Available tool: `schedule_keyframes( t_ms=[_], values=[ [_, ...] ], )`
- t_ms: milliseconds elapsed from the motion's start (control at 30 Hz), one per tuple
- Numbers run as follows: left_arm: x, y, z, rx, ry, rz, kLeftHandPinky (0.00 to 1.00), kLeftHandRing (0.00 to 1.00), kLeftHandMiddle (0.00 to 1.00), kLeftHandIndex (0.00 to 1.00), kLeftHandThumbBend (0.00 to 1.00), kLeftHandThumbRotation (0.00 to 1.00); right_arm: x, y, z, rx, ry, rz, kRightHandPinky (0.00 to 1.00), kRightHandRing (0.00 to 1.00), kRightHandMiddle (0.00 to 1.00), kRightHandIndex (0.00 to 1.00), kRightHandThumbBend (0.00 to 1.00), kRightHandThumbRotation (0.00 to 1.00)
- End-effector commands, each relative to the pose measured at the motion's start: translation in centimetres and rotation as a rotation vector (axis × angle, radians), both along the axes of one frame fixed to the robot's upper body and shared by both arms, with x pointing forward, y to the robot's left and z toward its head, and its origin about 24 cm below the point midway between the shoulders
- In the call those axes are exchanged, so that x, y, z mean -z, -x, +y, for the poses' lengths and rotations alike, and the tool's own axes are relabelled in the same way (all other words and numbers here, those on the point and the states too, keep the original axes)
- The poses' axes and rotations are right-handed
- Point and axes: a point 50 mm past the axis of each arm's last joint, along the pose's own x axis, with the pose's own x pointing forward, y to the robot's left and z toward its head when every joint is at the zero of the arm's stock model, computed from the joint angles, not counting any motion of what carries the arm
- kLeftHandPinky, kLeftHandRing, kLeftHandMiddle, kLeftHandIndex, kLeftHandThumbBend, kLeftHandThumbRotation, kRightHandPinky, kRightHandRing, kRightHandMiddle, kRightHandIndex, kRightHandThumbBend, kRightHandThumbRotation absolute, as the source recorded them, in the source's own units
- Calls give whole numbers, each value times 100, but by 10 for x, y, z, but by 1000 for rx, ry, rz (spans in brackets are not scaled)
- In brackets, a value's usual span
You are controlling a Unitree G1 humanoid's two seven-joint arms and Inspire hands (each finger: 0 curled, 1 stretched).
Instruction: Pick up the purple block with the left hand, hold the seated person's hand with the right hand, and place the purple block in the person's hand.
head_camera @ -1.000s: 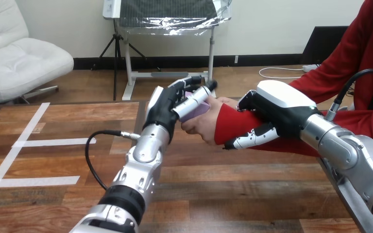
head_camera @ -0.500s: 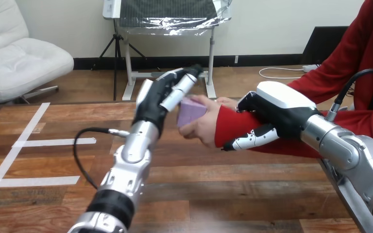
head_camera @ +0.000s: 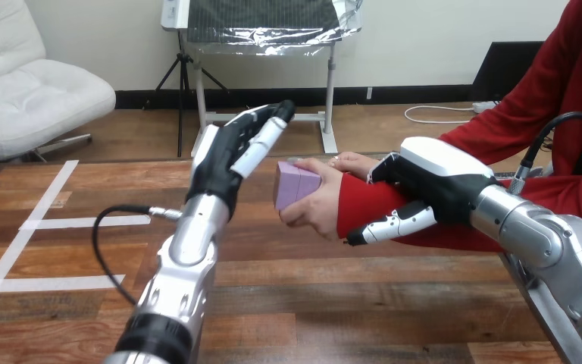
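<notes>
The purple block (head_camera: 295, 186) lies in the person's hand (head_camera: 320, 203), above the desk (head_camera: 348, 303). The left hand (head_camera: 225, 161) stands just beside the block, not touching it, with straight, wide fingers. The right hand (head_camera: 443, 176) is held over the person's wrist.

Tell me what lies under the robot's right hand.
The person's red-sleeved wrist lies under the right hand, whose fingers stay above it. Where the palm meets the sleeve is hidden by the hand's own back.
</notes>
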Motion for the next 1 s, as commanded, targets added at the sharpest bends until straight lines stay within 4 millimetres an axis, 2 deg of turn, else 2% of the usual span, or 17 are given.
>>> schedule_keyframes(
  t_ms=[0, 467, 733, 967],
  values=[
    [-17, -1, 6, 2, -9, -74, 93, 91, 88, 81, 62, 77, -20, -1, 11, -51, -35, -59, 32, 38, 46, 53, 93, 63],
    [-13, 13, 18, -12, 9, -88, 88, 88, 86, 80, 61, 76, -19, 2, 6, -49, 43, -20, 40, 49, 54, 62, 100, 80],
    [-10, 22, 23, -22, 36, -82, 87, 87, 85, 79, 62, 75, -18, 2, 2, -53, 68, 9, 45, 55, 59, 66, 100, 85],
    [-8, 29, 28, -24, 47, -76, 89, 88, 86, 79, 59, 73, -18, 2, 0, -49, 77, 58, 51, 62, 66, 70, 100, 89]
  ],
)
